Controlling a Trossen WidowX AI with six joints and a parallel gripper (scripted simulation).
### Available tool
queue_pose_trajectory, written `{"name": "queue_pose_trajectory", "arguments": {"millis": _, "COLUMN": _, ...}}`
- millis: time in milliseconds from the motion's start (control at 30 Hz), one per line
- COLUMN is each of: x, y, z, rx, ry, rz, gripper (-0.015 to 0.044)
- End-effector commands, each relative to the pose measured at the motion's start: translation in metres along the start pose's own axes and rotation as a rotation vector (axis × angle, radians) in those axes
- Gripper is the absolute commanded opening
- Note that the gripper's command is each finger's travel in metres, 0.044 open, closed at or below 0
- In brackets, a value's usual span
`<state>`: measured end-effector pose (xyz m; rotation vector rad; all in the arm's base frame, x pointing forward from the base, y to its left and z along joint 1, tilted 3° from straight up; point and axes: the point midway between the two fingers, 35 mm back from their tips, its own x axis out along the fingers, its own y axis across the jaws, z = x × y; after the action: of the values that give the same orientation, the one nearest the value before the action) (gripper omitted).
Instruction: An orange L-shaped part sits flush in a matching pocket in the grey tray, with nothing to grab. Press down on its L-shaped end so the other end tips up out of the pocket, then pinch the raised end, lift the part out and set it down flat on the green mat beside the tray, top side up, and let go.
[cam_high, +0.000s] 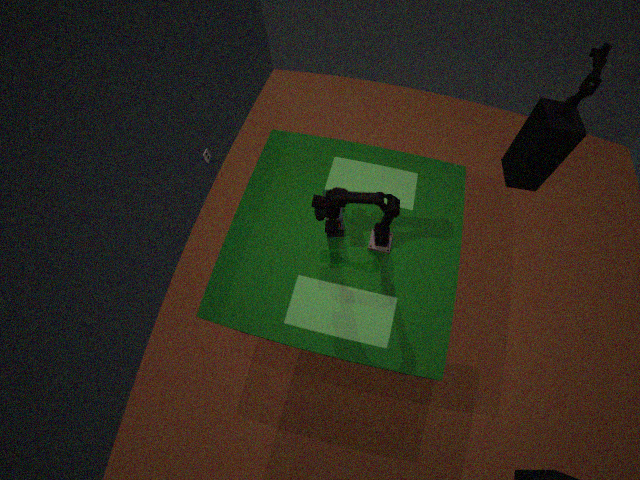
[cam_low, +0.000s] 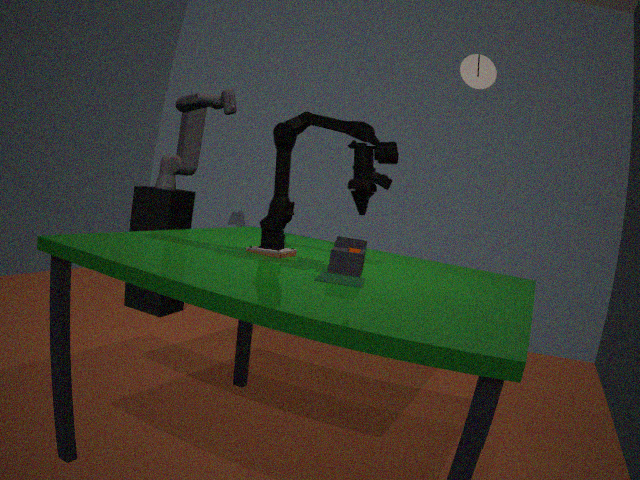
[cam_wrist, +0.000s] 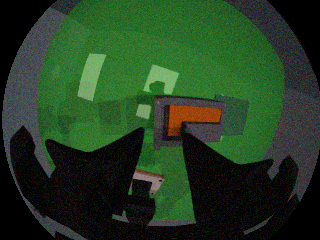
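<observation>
The flat orange L-shaped part (cam_wrist: 190, 118) is seen lying flush in the matching pocket of the small grey block-like tray (cam_wrist: 216, 131), which stands beside a darker green mat (cam_low: 338, 279) on the glossy green table (cam_low: 413, 310), to the right of the arm's base plate (cam_low: 271, 252) in the exterior view. The part is judged to be stiff, light and smooth-faced, so that it is expected to rock as one rigid piece when its L-shaped end is pressed; no edge is offered for pinching while it lies flush. Hold is best taken across the narrow straight end once that end is tipped up, and a slip is thought possible on so thin an edge. The black two-fingered claw (cam_low: 361, 206) is shown pointing straight down, well above the tray and touching nothing. Its fingers are set partly closed, with a moderate gap between them, and nothing is held. In the wrist view the tray is framed just beyond the gap between the fingertips. The press is judged not yet begun.
</observation>
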<state>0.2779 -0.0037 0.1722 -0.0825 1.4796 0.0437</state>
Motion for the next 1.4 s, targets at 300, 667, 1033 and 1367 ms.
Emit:
{"name": "queue_pose_trajectory", "arguments": {"millis": 300, "x": 0.045, "y": -0.001, "z": -0.014, "rx": -0.095, "ry": 0.119, "rz": 0.032, "gripper": 0.018}}
{"name": "queue_pose_trajectory", "arguments": {"millis": 667, "x": 0.091, "y": 0.001, "z": -0.023, "rx": -0.095, "ry": 0.119, "rz": 0.032, "gripper": 0.018}}
{"name": "queue_pose_trajectory", "arguments": {"millis": 1033, "x": 0.107, "y": 0.001, "z": -0.024, "rx": -0.095, "ry": 0.119, "rz": 0.032, "gripper": 0.018}}
{"name": "queue_pose_trajectory", "arguments": {"millis": 1367, "x": 0.123, "y": 0.002, "z": -0.026, "rx": -0.095, "ry": 0.119, "rz": 0.032, "gripper": 0.018}}
